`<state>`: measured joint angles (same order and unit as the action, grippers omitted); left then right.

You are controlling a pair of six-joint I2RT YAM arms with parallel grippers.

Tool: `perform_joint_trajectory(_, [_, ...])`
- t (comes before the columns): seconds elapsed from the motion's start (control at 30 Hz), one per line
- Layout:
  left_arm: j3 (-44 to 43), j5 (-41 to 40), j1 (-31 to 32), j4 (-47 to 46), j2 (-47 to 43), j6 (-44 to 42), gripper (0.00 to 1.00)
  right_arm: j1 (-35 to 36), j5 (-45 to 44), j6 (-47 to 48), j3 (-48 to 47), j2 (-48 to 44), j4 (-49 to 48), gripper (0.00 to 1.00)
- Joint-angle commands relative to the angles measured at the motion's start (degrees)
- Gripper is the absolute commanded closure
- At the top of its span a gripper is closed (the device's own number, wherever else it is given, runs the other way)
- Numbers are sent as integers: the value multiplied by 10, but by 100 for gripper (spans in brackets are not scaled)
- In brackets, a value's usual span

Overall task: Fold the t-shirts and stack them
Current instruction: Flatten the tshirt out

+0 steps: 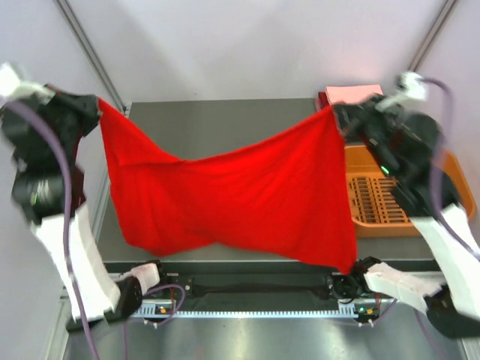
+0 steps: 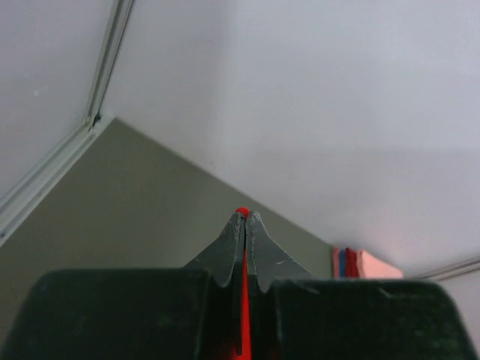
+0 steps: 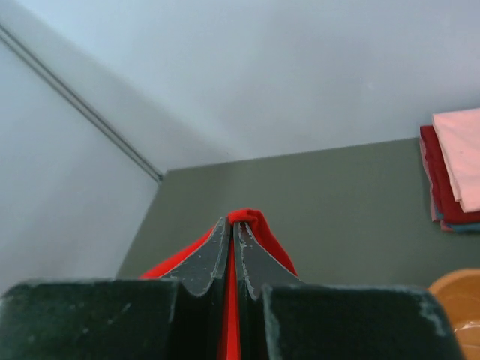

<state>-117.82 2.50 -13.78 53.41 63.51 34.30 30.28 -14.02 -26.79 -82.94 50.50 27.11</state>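
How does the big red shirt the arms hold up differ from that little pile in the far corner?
The red shirt is unfolded, hanging in the air between the left gripper and right gripper; the pile is folded, lying on the table. The red shirt is one bright colour; the pile shows pink over dark red and blue. Both are soft cloth.

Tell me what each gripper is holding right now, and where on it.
Both hold the bright red t-shirt: the left gripper pinches one upper corner, the right gripper the opposite upper corner, cloth sagging between them.
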Motion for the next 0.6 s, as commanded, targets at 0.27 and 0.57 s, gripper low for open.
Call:
perform_joint_trajectory(0.27, [-170, 16, -7, -143, 372, 40, 100, -10, 1, 162, -354, 448, -173, 100])
perform_joint_trajectory(0.57, [-229, 111, -48, -317, 376, 204, 100, -35, -41, 285, -463, 495, -260, 100])
